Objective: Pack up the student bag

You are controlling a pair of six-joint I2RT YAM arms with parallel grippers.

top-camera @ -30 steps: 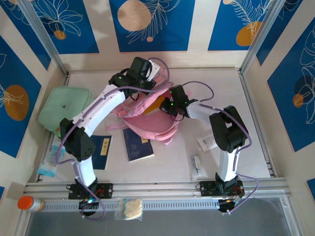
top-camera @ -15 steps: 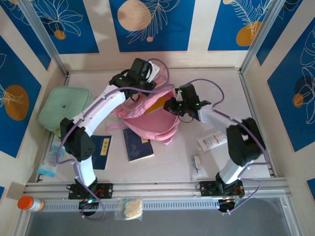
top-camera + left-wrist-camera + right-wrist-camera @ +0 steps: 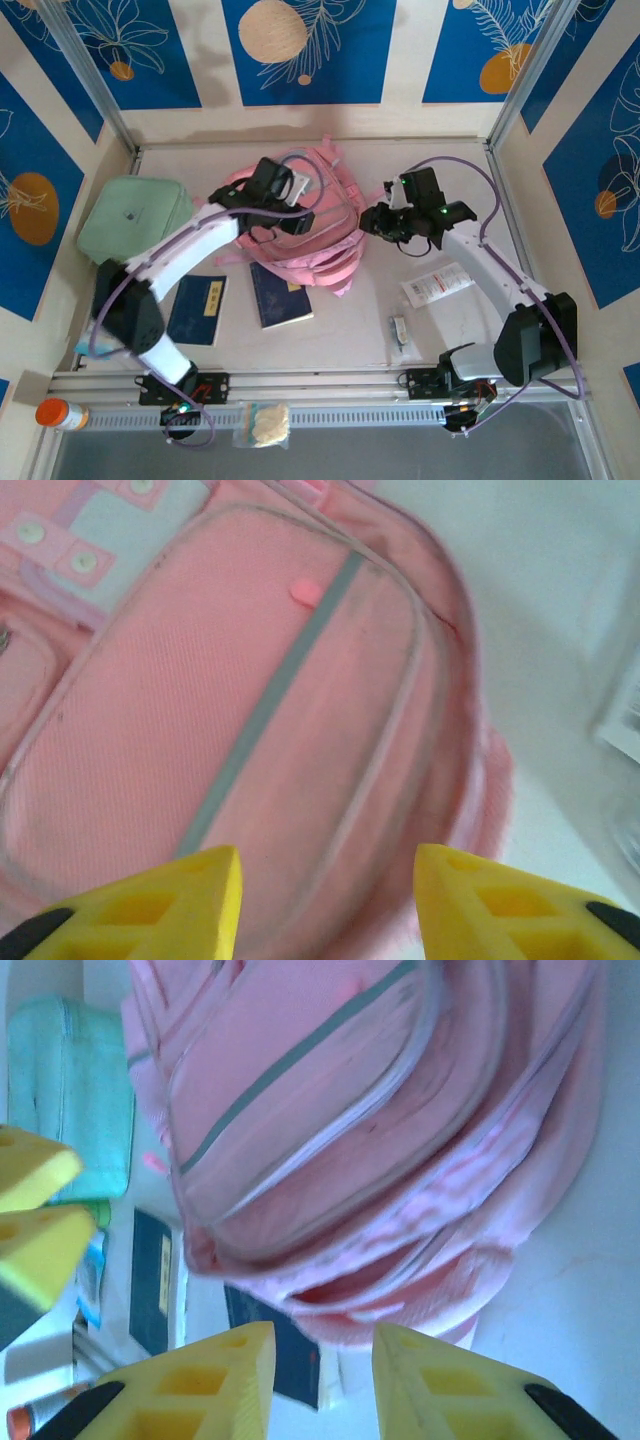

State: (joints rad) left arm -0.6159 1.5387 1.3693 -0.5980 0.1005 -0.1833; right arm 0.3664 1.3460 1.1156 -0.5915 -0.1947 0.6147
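Spread a little apart, the 2 fingers of my left gripper [image 3: 268,195] hang over the middle of the student bag [image 3: 305,215] in the top view. The bag lies flat at the far middle of the table [image 3: 440,180]. My right gripper [image 3: 368,220] sits just beside the bag's right edge, pointing at it. A mint-green case [image 3: 135,220] lies well to the bag's left, and 2 dark blue booklets [image 3: 280,293] lie on the table near the bag's near edge. From my left wrist, my left gripper [image 3: 328,900] is parted with only air in the gap, and the bag [image 3: 250,710] lies below it, a front pocket with a grey stripe [image 3: 270,700] facing up. The pocket looks closed, so I cannot tell what is inside. From my right wrist, my right gripper [image 3: 323,1370] shows a narrower gap and pinches nothing. The bag [image 3: 370,1110] lies ahead of the tips, apart from them, with its layered pockets and edging on view and its contents hidden. Beyond it I see the case [image 3: 70,1100], 2 booklets [image 3: 150,1280] and my other arm's yellow fingers [image 3: 30,1210].
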